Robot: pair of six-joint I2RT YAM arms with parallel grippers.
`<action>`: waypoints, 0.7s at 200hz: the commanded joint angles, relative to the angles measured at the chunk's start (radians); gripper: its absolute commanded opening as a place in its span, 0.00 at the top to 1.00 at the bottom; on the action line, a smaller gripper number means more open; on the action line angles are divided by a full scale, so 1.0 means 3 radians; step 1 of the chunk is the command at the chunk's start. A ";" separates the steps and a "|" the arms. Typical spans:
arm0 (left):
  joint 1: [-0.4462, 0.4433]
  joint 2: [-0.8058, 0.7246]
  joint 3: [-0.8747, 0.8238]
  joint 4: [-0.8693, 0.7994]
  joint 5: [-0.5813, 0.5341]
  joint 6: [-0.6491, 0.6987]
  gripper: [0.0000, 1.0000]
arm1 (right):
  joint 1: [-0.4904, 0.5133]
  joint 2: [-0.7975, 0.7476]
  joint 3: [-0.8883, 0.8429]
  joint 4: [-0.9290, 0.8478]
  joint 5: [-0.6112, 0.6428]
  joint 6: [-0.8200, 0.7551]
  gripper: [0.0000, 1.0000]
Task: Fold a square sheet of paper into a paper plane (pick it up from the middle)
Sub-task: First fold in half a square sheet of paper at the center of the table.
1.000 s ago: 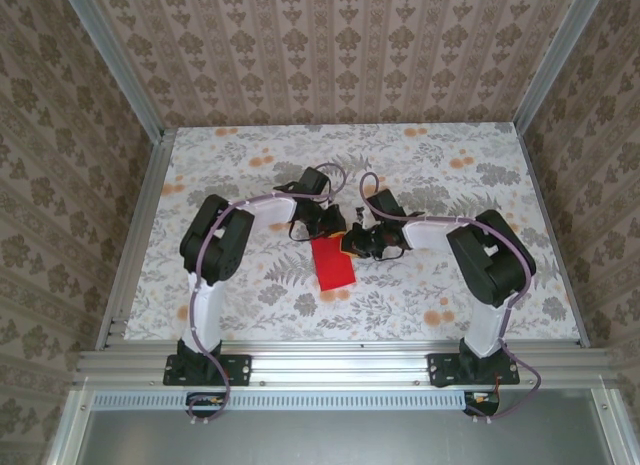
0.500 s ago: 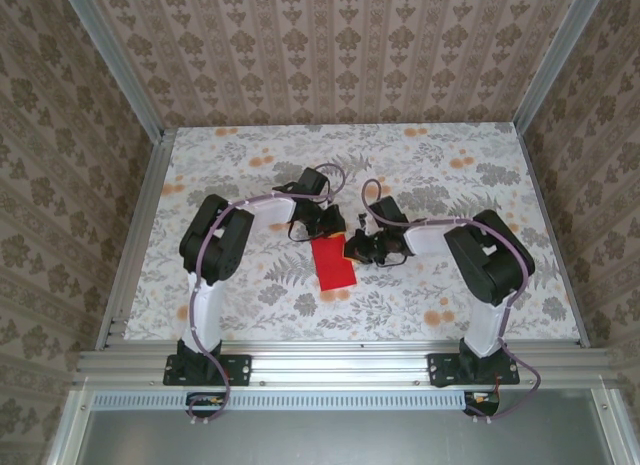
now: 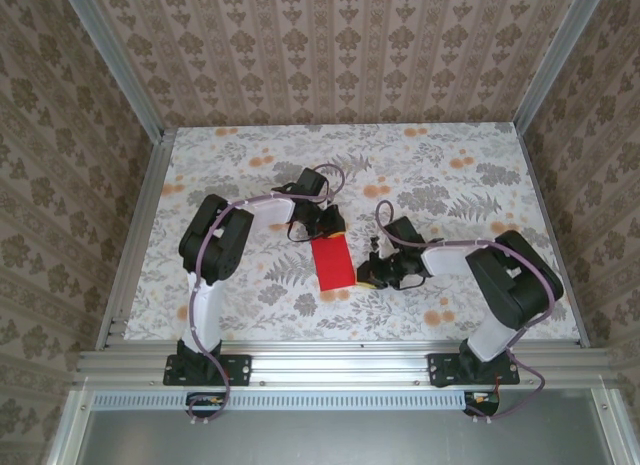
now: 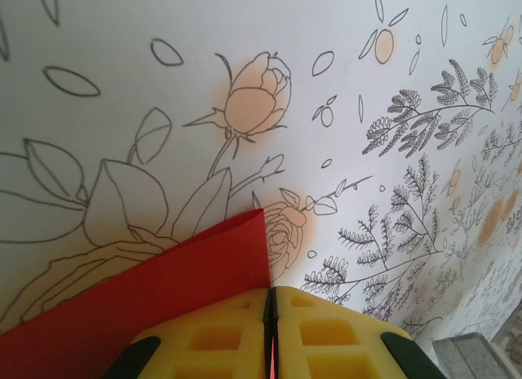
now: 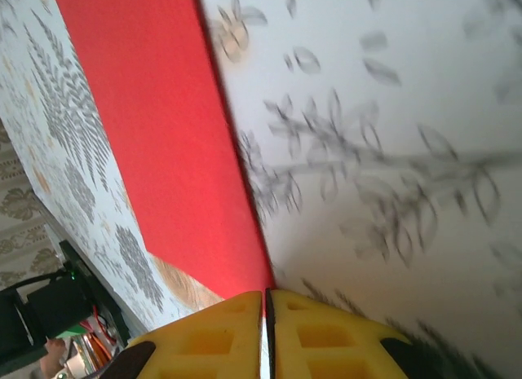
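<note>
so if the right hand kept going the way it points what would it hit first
The square sheet of paper: the right hand is nearly shut with its tips at the red edge, which runs on straight ahead. Whether they already touch it is unclear.

Top external: fixed high above and behind the arm bases (image 3: pixel 205 368), tilted down and forward across the whole desk (image 3: pixel 450 175) toward the far wallpapered wall (image 3: pixel 340 55); distant enough to take in both arms entire.

Left wrist: riding just behind the left pincer (image 4: pixel 272 314), very close to the desk, looking along the yellow tips at a corner of the square sheet of paper (image 4: pixel 163 297).

Right wrist: likewise close behind the right pincer (image 5: pixel 267 314), rolled sideways, skimming along one long edge of the sheet.

Shared by all three: the red sheet and the floral surface around it.
</note>
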 commanded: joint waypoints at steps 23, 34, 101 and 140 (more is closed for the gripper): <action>0.0023 0.0196 -0.0101 -0.0190 -0.0233 0.0067 0.89 | 0.0034 -0.0376 0.0371 -0.0600 0.0148 -0.0050 0.86; 0.0023 0.0196 -0.0094 -0.0203 -0.0234 0.0066 0.89 | 0.0032 -0.0319 0.0574 -0.0587 0.0220 -0.0045 0.86; 0.0008 0.0180 -0.0098 -0.0241 -0.0245 0.0062 0.89 | 0.0063 0.0637 0.1409 -0.0620 0.0489 0.0010 0.89; 0.0008 0.0188 -0.0099 -0.0233 -0.0247 0.0042 0.89 | 0.0071 0.0891 0.1454 -0.0522 0.0497 0.0058 0.94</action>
